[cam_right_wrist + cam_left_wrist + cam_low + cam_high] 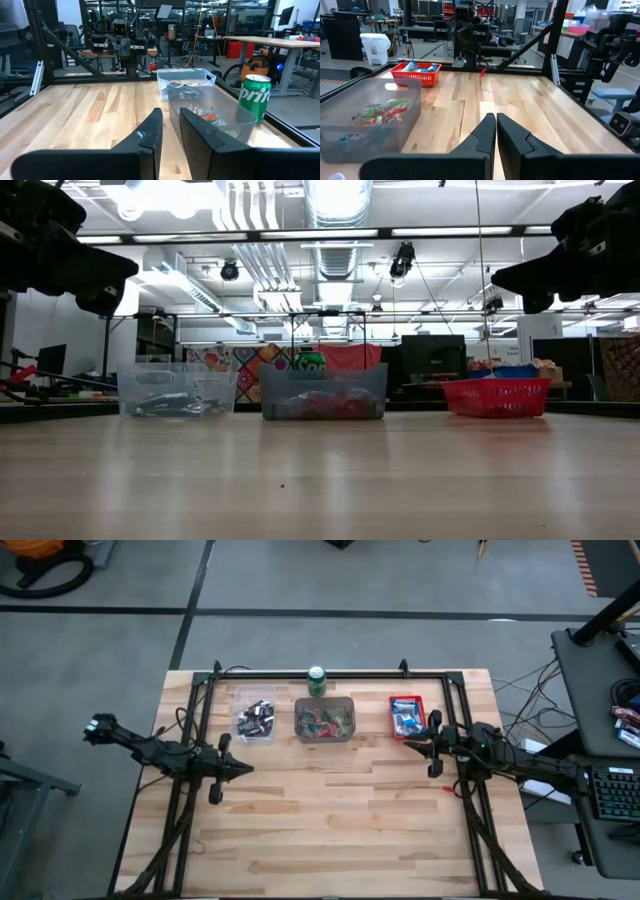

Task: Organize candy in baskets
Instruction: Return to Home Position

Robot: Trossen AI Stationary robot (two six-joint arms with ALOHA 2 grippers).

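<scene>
Three baskets stand in a row near the table's far edge. The clear basket holds dark mini bars. The grey basket holds red and green pieces. The red slotted basket holds blue-and-white bars. My left gripper hovers shut above bare table, near-left of the clear basket, with nothing between its fingers. My right gripper hovers just near-side of the red basket. Its fingers stand a narrow gap apart and are empty.
A green drink can stands behind the grey basket at the far edge. A dark metal frame runs along the table's far and side edges. Bare wood fills the table's middle and near half.
</scene>
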